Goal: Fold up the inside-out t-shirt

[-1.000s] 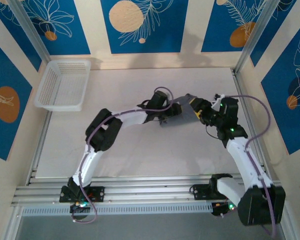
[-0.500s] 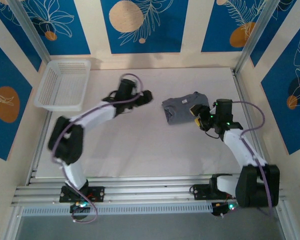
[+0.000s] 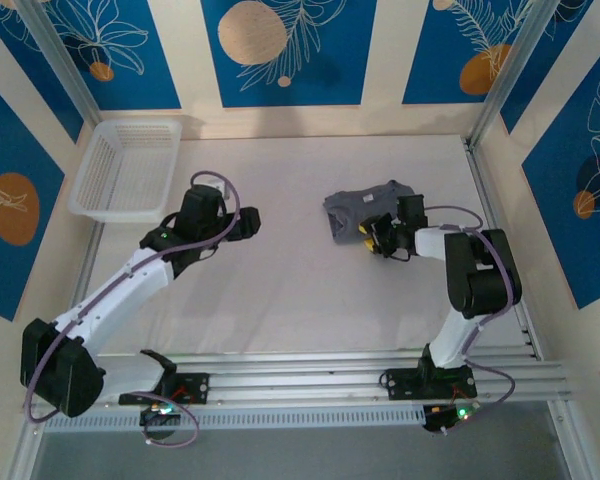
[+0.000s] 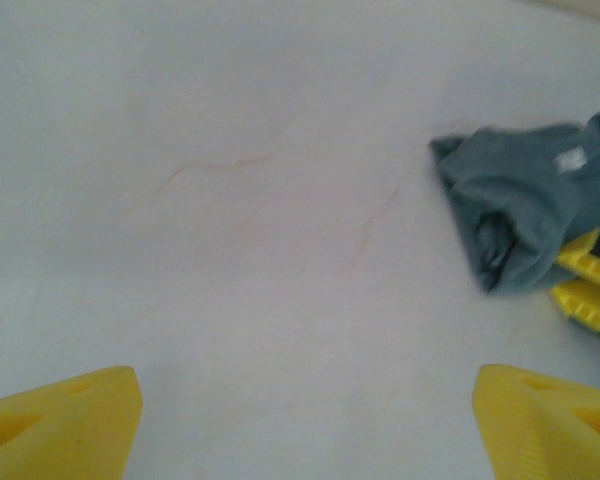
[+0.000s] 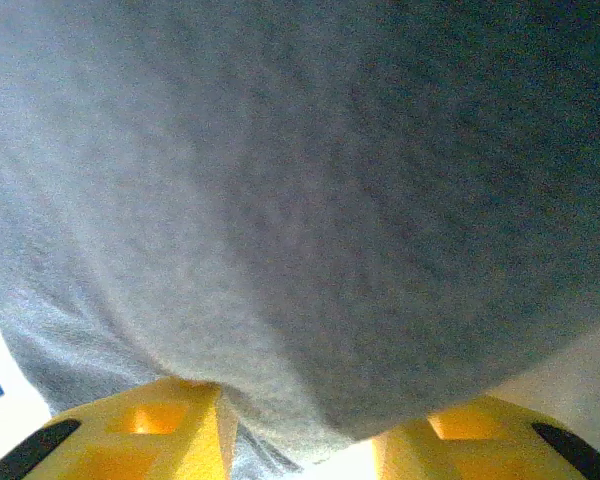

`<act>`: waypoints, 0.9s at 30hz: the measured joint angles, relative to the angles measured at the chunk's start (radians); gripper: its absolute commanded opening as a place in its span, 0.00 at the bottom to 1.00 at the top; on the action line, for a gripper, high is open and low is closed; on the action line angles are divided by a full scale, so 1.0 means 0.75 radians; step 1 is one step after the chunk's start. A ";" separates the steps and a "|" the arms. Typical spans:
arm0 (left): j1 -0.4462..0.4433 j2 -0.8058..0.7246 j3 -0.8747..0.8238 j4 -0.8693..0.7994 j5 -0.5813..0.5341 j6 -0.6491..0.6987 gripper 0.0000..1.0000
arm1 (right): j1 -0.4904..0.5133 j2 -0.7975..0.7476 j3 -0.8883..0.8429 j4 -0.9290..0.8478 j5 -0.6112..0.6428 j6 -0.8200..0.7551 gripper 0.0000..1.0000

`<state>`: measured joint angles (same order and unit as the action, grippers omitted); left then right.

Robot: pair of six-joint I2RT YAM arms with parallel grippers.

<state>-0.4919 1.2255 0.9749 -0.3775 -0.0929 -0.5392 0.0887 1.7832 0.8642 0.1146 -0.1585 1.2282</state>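
White tabletop (image 3: 280, 310) stretches out from the two arm bases. Left gripper (image 3: 242, 222) hovers mid-table, yellow jaws spread wide with nothing between them, well apart from the shirt. Right gripper (image 3: 372, 236) sits at the near edge of the inside-out t-shirt (image 3: 365, 210). Cloth drapes over its fingers (image 5: 170, 420), and I cannot tell whether they pinch it. Slate-grey, folded into a rumpled bundle with its pale tag (image 4: 572, 160) showing, the shirt lies right of centre, long axis roughly left to right. A white basket (image 3: 138, 124) stands in the far left corner.
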 measured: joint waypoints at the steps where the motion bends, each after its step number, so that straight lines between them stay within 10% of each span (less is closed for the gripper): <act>1: 0.002 -0.003 -0.010 -0.011 -0.006 0.000 0.85 | -0.005 0.012 0.024 -0.006 0.029 0.012 0.30; 16: 0.110 -0.028 -0.035 -0.037 -0.017 0.035 0.85 | -0.152 0.381 0.594 -0.150 0.306 0.017 0.36; 27: 0.130 -0.046 -0.124 -0.018 0.037 0.034 0.85 | -0.066 0.238 0.468 -0.184 0.224 -0.114 0.57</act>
<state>-0.3946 1.1912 0.8822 -0.3912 -0.0650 -0.5137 0.0391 1.9617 1.2152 -0.0231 0.0093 1.1427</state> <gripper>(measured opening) 0.848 0.568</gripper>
